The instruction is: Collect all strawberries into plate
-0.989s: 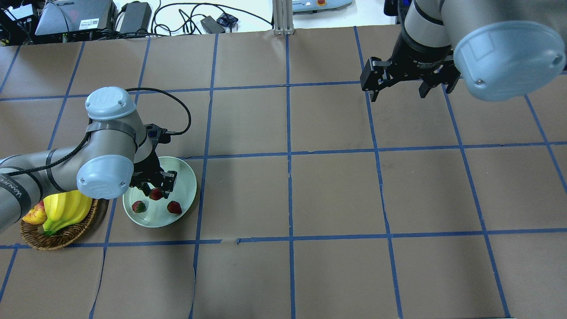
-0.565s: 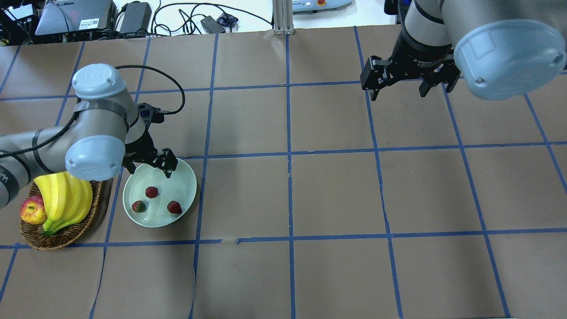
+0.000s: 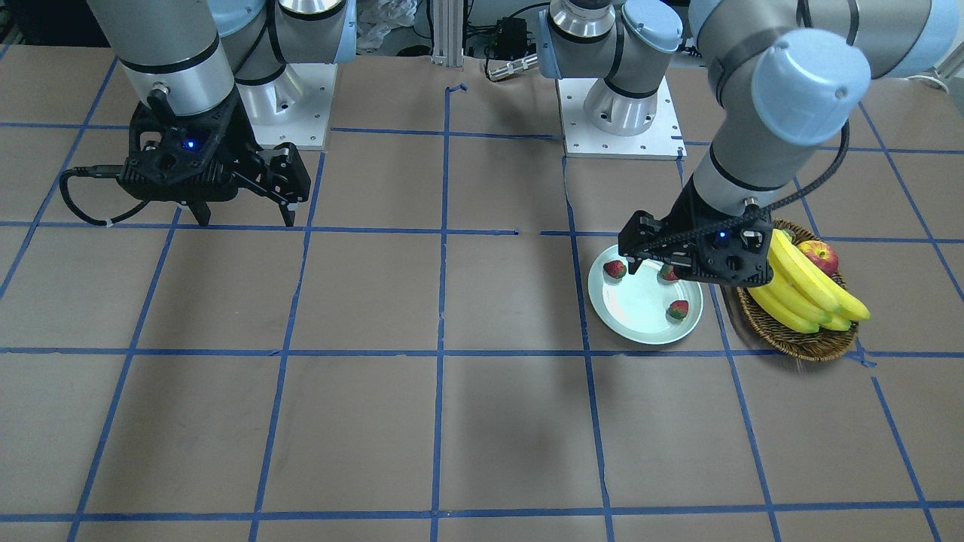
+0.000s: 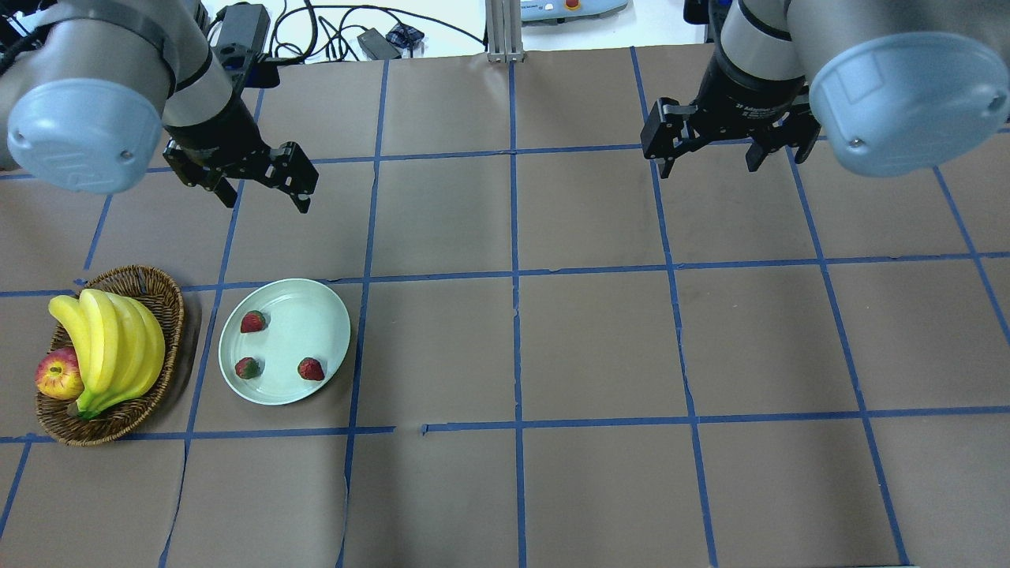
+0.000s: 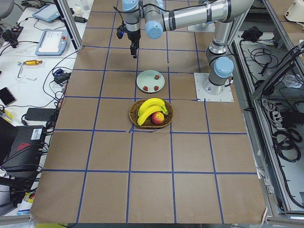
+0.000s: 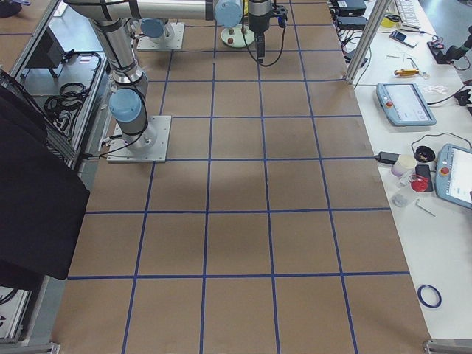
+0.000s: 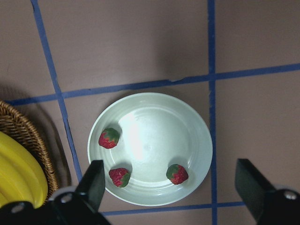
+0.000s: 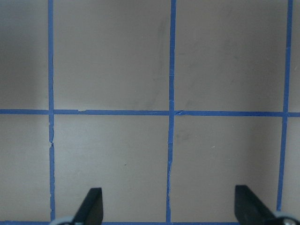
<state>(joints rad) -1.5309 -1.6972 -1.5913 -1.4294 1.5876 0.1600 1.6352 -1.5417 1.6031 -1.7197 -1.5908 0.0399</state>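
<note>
The pale green plate (image 4: 316, 315) sits left of centre and holds three strawberries: one at its far left (image 4: 253, 321), one at its near left (image 4: 248, 368), one at its near middle (image 4: 311, 368). My left gripper (image 4: 267, 199) is open and empty, raised well above the table. Its wrist view looks straight down on the plate (image 7: 154, 140) and the strawberries (image 7: 109, 138) (image 7: 119, 177) (image 7: 177, 174). In the front view the left gripper (image 3: 654, 269) overlaps the plate's (image 3: 640, 312) far edge. My right gripper (image 4: 710, 167) is open and empty over bare table at the far right.
An oval wicker basket (image 4: 158, 282) with bananas (image 4: 110, 347) and a red apple (image 4: 57, 373) stands just left of the plate. Cables and power bricks (image 4: 237, 28) lie beyond the table's far edge.
The left gripper let the third strawberry go onto the plate, then rose and drew back from it. That strawberry shifted toward the plate's far left. The right arm hardly moved.
</note>
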